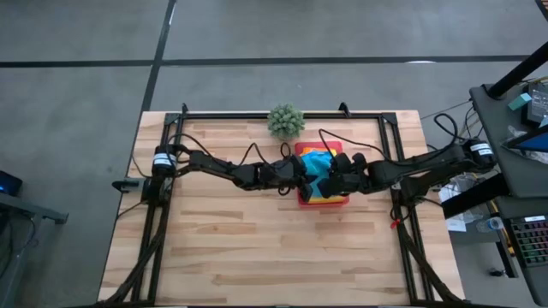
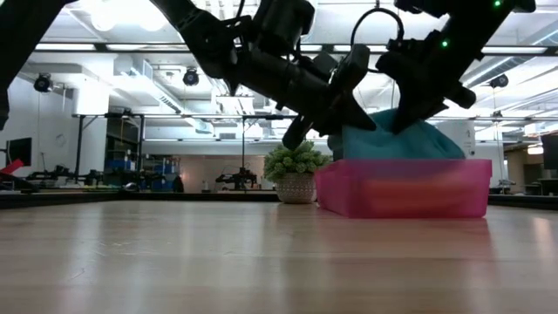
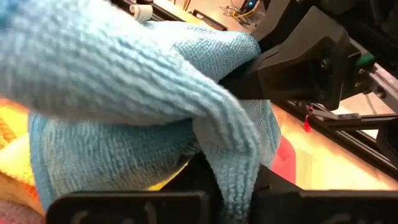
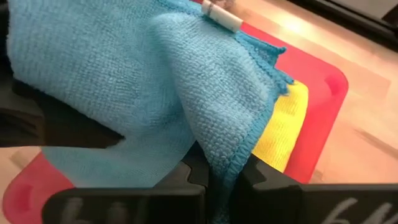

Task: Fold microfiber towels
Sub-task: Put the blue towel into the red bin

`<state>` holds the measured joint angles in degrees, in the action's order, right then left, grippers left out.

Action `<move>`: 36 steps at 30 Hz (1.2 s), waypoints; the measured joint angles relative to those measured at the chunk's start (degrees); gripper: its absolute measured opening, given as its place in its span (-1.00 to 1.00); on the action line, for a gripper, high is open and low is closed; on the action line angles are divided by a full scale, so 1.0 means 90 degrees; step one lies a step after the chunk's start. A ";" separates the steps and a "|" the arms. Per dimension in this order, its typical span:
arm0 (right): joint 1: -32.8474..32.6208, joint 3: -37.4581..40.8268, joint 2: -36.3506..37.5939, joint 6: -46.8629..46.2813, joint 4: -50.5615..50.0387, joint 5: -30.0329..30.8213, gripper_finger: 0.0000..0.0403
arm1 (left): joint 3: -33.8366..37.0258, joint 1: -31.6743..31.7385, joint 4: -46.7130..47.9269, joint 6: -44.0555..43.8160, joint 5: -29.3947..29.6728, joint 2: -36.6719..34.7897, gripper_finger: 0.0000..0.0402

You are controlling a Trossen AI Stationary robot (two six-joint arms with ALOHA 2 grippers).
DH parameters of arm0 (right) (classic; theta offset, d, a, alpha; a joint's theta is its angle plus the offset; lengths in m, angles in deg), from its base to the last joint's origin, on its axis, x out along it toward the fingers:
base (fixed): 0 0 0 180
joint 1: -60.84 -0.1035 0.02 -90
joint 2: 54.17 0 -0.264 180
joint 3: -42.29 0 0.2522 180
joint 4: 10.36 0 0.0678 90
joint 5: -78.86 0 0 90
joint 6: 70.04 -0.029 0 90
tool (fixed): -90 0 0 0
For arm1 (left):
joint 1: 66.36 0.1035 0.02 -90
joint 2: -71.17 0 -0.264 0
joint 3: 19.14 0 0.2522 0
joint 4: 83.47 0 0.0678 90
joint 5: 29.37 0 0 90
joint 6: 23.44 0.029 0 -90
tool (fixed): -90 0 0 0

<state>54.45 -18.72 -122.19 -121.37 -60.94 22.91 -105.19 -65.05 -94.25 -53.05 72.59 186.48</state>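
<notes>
Turquoise microfiber towel (image 1: pixel 317 162) bunches up above the pink tray (image 2: pixel 403 187), and we have it pinched from both sides. Our left end effector (image 1: pixel 301 174) comes in from the left and is clenched on a fold of the cloth; our right end effector (image 1: pixel 334 181) comes in from the right and is clenched on the hemmed edge, with the fabric squeezed between its fingers in the right wrist view. The two meet close together over the tray, which sits toward the far middle of the wooden worktop (image 1: pixel 274 248), just near the potted plant (image 1: pixel 285 121).

Under the blue cloth we see a yellow towel (image 4: pixel 283 127) lying flat in the tray, with a strip of orange towel (image 3: pixel 7 127) beside it in the left wrist view. Any grey or lime cloth is hidden from us.

We judge the step in hand to be laying the blue towel onto the stack. To do it well, we should keep both grips level, so the cloth hangs clear without dragging the yellow one along. Then we should spread the grips apart toward opposite corners before laying the cloth on the other towels in the tray, since a bunched pinch will fold crooked.
</notes>
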 joint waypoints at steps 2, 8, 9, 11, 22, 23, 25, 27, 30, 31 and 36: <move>0.0018 0.0009 -0.0040 -0.0128 -0.0014 -0.0011 -0.92 | 0.0001 0.0010 0.0052 -0.0008 0.0002 0.0000 -0.98; 0.0018 0.0015 -0.0128 -0.0473 -0.0035 -0.0020 -0.92 | 0.0022 0.0029 0.0081 -0.0008 0.0000 0.0000 -0.78; 0.0018 0.0016 -0.0142 -0.0505 -0.0041 -0.0010 -0.92 | 0.0022 0.0031 0.0114 -0.0008 -0.0002 0.0000 -0.74; 0.0018 0.0016 -0.0155 -0.0628 -0.0045 0.0001 -0.92 | 0.0032 0.0041 0.0139 -0.0011 -0.0005 0.0000 -0.63; 0.0021 0.0021 -0.0164 -0.0800 -0.0066 0.0075 -0.89 | 0.0051 0.0066 0.0864 -0.0029 -0.0007 -0.0005 -0.10; 0.0021 0.0021 -0.0164 -0.0800 -0.0068 0.0080 -0.86 | 0.0051 0.0066 0.0938 -0.0027 -0.0007 -0.0005 -0.07; 0.0033 0.0021 -0.0164 -0.0797 -0.0068 0.0084 -0.77 | 0.0046 0.0066 0.1103 -0.0025 -0.0007 -0.0005 -0.03; 0.0060 0.0021 -0.0164 -0.0792 -0.0071 0.0088 -0.66 | 0.0036 0.0063 0.1200 -0.0025 -0.0007 -0.0007 -0.01; 0.0123 0.0021 -0.0164 -0.0715 -0.0093 0.0095 -0.48 | 0.0070 0.0061 0.1422 -0.0012 -0.0065 -0.0103 0.00; 0.0154 0.0021 -0.0151 -0.0675 -0.0106 0.0094 -0.42 | 0.0070 0.0058 0.1509 -0.0006 -0.0068 -0.0152 0.00; 0.0328 0.0021 -0.0058 -0.0561 -0.0280 0.0050 -0.20 | 0.0118 0.0046 0.1902 0.0152 -0.0063 -0.0420 0.00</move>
<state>57.41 -18.54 -122.71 -126.42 -63.46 23.36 -104.13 -64.64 -77.13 -51.68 72.02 182.69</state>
